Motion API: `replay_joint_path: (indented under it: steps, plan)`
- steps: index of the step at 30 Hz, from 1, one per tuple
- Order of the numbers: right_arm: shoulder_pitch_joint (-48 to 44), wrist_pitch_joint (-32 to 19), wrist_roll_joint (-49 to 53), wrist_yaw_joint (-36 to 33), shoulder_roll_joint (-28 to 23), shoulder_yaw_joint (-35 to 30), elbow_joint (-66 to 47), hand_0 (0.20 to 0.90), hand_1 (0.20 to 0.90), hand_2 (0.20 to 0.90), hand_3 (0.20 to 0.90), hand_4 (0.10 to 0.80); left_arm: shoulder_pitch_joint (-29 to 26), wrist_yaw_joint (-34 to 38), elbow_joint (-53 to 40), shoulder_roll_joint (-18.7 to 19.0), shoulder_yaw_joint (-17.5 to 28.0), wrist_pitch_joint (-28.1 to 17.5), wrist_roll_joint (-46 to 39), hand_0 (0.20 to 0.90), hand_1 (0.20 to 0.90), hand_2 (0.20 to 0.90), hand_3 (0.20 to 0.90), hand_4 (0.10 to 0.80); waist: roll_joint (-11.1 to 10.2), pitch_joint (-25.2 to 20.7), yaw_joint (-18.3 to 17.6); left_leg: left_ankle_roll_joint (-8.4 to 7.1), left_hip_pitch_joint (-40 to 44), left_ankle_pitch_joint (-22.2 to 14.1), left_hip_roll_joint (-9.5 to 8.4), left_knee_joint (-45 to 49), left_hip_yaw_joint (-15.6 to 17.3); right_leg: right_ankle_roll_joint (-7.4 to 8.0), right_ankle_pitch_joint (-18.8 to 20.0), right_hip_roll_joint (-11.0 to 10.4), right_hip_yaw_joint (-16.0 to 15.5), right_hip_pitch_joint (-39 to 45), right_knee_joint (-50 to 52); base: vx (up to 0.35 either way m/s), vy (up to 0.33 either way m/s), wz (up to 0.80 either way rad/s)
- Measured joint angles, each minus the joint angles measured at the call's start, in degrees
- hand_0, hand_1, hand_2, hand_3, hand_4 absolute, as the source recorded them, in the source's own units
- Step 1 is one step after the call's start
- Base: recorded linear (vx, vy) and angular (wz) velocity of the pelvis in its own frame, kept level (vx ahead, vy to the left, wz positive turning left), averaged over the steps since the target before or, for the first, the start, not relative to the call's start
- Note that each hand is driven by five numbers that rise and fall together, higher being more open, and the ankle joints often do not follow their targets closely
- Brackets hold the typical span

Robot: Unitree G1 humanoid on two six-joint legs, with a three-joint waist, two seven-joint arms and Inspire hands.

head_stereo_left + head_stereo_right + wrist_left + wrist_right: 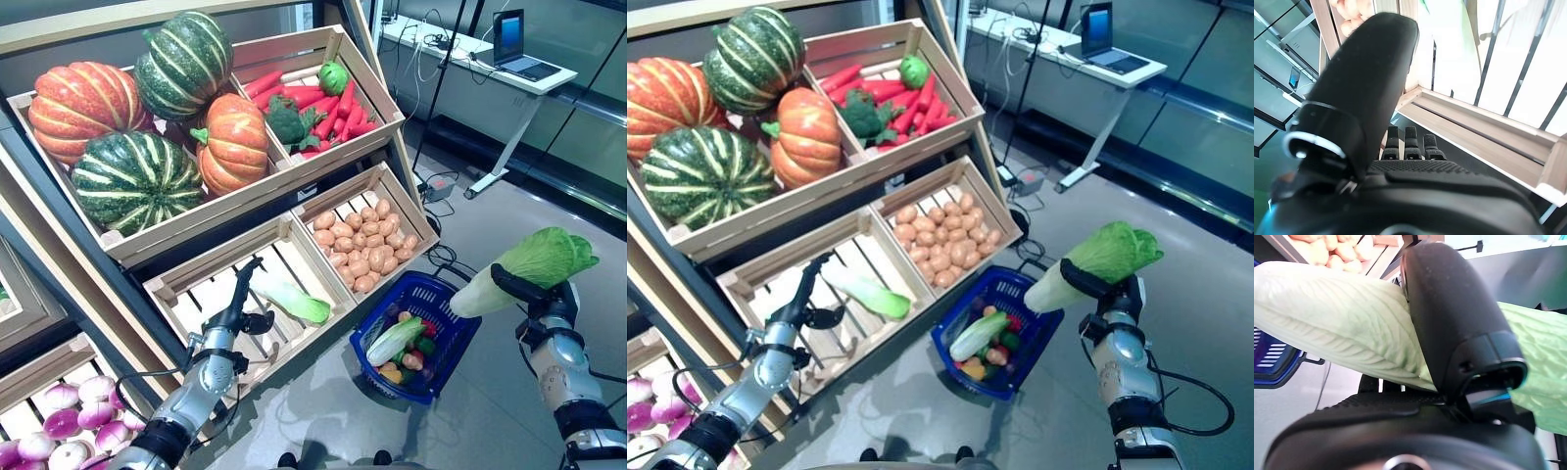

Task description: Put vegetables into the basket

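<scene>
My right hand (537, 296) is shut on a pale green cabbage (534, 264), held in the air just right of and above the blue basket (460, 343). Its thumb (1449, 313) wraps over the cabbage (1342, 318). The basket stands on the floor and holds a second cabbage and several small vegetables (402, 345). My left hand (235, 318) is raised in the lower left crate (196, 284), open and holding nothing. It sits just left of a cabbage (294, 299) lying on the crate slats, apart from it. The left wrist view shows my thumb (1361, 88) and the crate's back rail (1474, 132).
A crate of potatoes (358, 240) sits right above the basket. The upper shelf holds pumpkins (147, 127) and a crate of carrots with broccoli (313, 103). Onions (69, 421) lie at the lower left. A desk with a laptop (509, 49) stands behind.
</scene>
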Motion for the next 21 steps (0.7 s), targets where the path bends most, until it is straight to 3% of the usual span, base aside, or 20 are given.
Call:
replay_joint_path:
  steps: [2, 4, 6, 9, 10, 11, 12, 13, 14, 15, 17, 21]
  plan:
    - [-0.8, 0.0, 0.0, 0.0, 0.0, 0.4, 1.0, 0.300, 0.300, 0.300, 0.300, 0.400, -0.2, 0.0, 0.0, 0.0, 0.0, 0.0, -0.3, 0.900, 0.900, 0.900, 0.900, 0.800, 0.0, 0.9, 0.2, -0.19, -0.2, -0.2, 0.04, 1.3, 0.0, -0.13, -0.1, -0.1, 0.1, 0.0, 0.0, -0.004, 0.024, -0.03]
    - [-1.6, 0.0, -0.1, 0.0, 0.3, 1.5, 1.2, 0.300, 0.300, 0.300, 0.300, 0.400, -1.9, 0.0, 0.0, 0.1, 0.1, 0.0, -0.3, 0.900, 0.900, 0.900, 0.900, 0.800, -1.8, 4.6, 1.6, -1.86, -4.8, -2.1, -0.34, 11.3, -1.4, -1.09, -0.2, -1.2, 2.2, -0.1, 0.4, 0.025, 0.140, -0.18]
    - [-2.6, 0.0, -0.1, 0.0, 0.8, 2.5, 1.6, 0.300, 0.300, 0.300, 0.300, 0.400, -2.1, -0.1, 0.0, -0.4, -0.3, 0.0, -0.3, 0.900, 0.900, 0.900, 0.900, 0.800, -1.6, 6.6, 2.4, -1.95, -8.4, -3.8, -0.13, 16.6, -3.7, -1.73, 0.5, -1.3, 3.3, 0.0, 0.1, 0.033, 0.186, -0.19]
    - [-5.9, 0.1, -0.1, -0.1, 0.9, 3.1, 6.4, 0.300, 0.300, 0.300, 0.300, 0.400, -4.2, -0.2, -0.1, -0.2, -2.5, -1.3, -0.2, 0.900, 0.900, 0.900, 0.900, 0.800, 0.2, 8.1, 3.9, -2.36, -9.7, -3.2, -1.12, 8.5, -7.0, -1.64, 0.6, -1.4, 4.2, -2.1, 0.4, -0.081, 0.113, -0.20]
    - [-6.8, 0.1, -0.1, -0.1, 0.7, 3.2, 6.9, 0.300, 0.300, 0.300, 0.300, 0.400, -4.8, -0.2, -0.1, -0.1, -2.8, -1.6, -0.3, 0.900, 0.900, 0.900, 0.900, 0.800, 1.0, 8.5, 4.0, -2.25, -10.6, -3.2, -0.65, 8.3, -7.0, -1.58, 0.7, -1.4, 3.9, -2.9, 0.9, -0.124, 0.042, -0.58]
    - [-8.1, 0.1, -0.2, -0.1, 0.4, 3.8, 6.8, 0.300, 0.300, 0.300, 0.300, 0.400, -5.9, -0.2, -0.4, 0.4, -3.1, -1.8, -0.3, 0.900, 0.900, 0.900, 0.900, 0.800, 2.7, 9.2, 5.2, -0.90, -11.7, -0.3, 0.23, 9.4, -5.6, -0.77, 0.3, -1.7, 0.7, -6.0, 4.1, -0.084, 0.019, -0.71]
    - [-8.6, 0.0, -0.2, 0.0, 0.6, 4.7, 6.9, 0.300, 0.300, 0.300, 0.300, 0.400, -6.6, -0.1, -0.4, 1.3, -3.5, -1.7, -0.3, 0.900, 0.900, 0.900, 0.900, 0.800, 2.6, 9.7, 6.2, 0.51, -12.2, -0.3, 0.37, 10.5, -3.7, -0.33, -0.3, -3.1, -1.8, -7.3, 6.3, -0.152, 0.031, -0.90]
    - [-9.7, 0.0, -0.2, 0.4, 0.7, 6.2, 8.1, 0.300, 0.300, 0.300, 0.300, 0.400, -7.7, -0.1, -0.4, 2.9, -4.0, -1.7, -0.2, 0.900, 0.900, 0.900, 0.900, 0.800, 2.2, 10.4, 7.0, 1.04, -12.7, -0.4, 0.40, 11.6, -1.5, -2.11, -1.5, -6.4, -8.4, -8.7, 10.1, -0.194, 0.029, -0.65]
    - [-11.4, 0.0, -0.2, 0.9, 1.3, 6.9, 10.4, 0.300, 0.300, 0.300, 0.300, 0.400, -9.2, -0.1, -0.4, 4.4, -4.0, -1.7, -0.3, 0.900, 0.900, 0.900, 0.900, 0.800, 1.6, 11.9, 7.3, 1.26, -13.5, -2.1, 0.01, 14.8, -0.9, -1.84, -2.1, -8.5, -9.5, -9.1, 12.7, -0.266, 0.036, -0.47]
    - [-14.4, -0.1, -0.1, 1.0, 1.3, 8.2, 13.4, 0.300, 0.300, 0.300, 0.300, 0.400, -11.8, 0.2, 0.0, 5.9, -4.1, -1.7, -0.7, 0.900, 0.900, 0.900, 0.900, 0.800, 1.5, 13.8, 7.5, 1.28, -15.4, -4.4, 0.05, 19.3, -1.1, -0.33, -3.1, -8.7, -8.6, -10.5, 15.9, -0.193, 0.027, -0.17]
    - [-18.4, -0.1, -0.1, 1.0, 1.1, 8.2, 16.6, 0.300, 0.300, 0.300, 0.300, 0.400, -16.7, 0.8, 0.6, 7.1, -4.9, -1.7, -2.1, 0.900, 0.900, 0.900, 0.900, 0.800, 2.0, 15.6, 7.4, 1.47, -19.2, -6.3, 0.31, 24.2, -1.9, 1.19, -4.2, -9.0, -8.1, -13.1, 19.0, -0.146, 0.032, 0.05]
    - [-26.7, -0.1, 0.0, 1.0, 0.9, 9.8, 17.7, 0.300, 0.300, 0.300, 0.300, 0.400, -24.6, 3.2, 0.5, 7.4, -6.1, -1.5, -3.9, 0.900, 0.900, 0.900, 0.900, 0.800, 2.8, 19.0, 7.4, 1.44, -27.7, -10.7, 1.11, 36.0, -2.6, 1.99, -9.7, -10.4, -6.2, -22.3, 32.8, -0.095, 0.024, 0.03]
